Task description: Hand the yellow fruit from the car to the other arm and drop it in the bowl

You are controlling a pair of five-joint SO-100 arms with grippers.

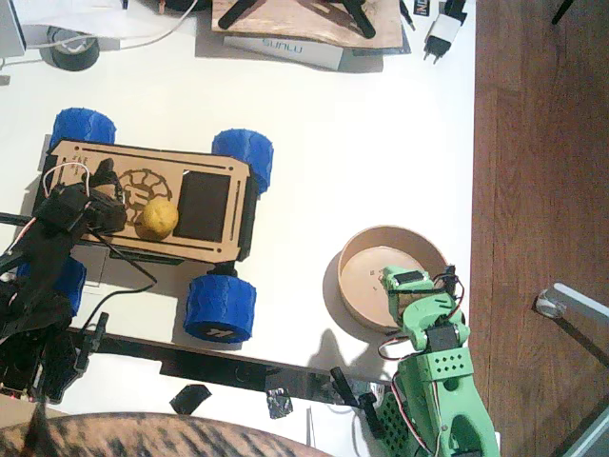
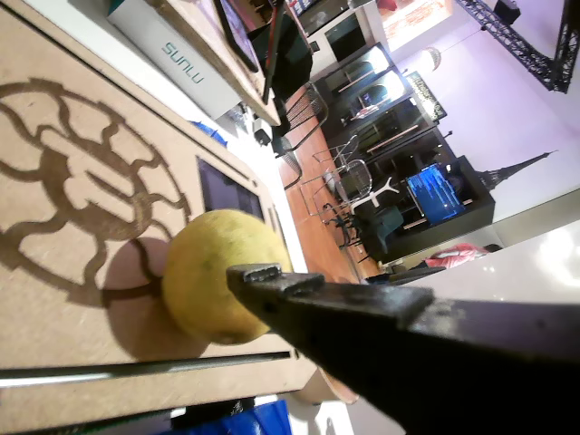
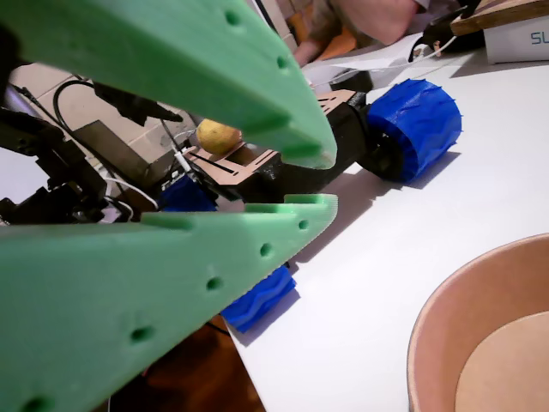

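In the fixed view the yellow fruit [image 1: 157, 217] is sitting on the car [image 1: 224, 190], just ahead of the left jaws [image 1: 107, 211], beside the black panel [image 1: 204, 206]; how those jaws are standing I cannot tell here; the right jaws [image 1: 411, 283] are hanging over the near rim of the bowl [image 1: 360, 249], with bare desk [image 1: 333, 143] lying between bowl and car.

In a wrist view one dark finger [image 2: 272, 283] is reaching across the fruit [image 2: 213, 272], seemingly not yet clamping; it is looking small, light, firm and round (likely to roll), so gripping across its middle seems wisest.

In another wrist view the green jaws [image 3: 319, 183] are standing apart and empty; the fruit [image 3: 218, 136] is showing well beyond them, the bowl rim [image 3: 446, 300] lying below.
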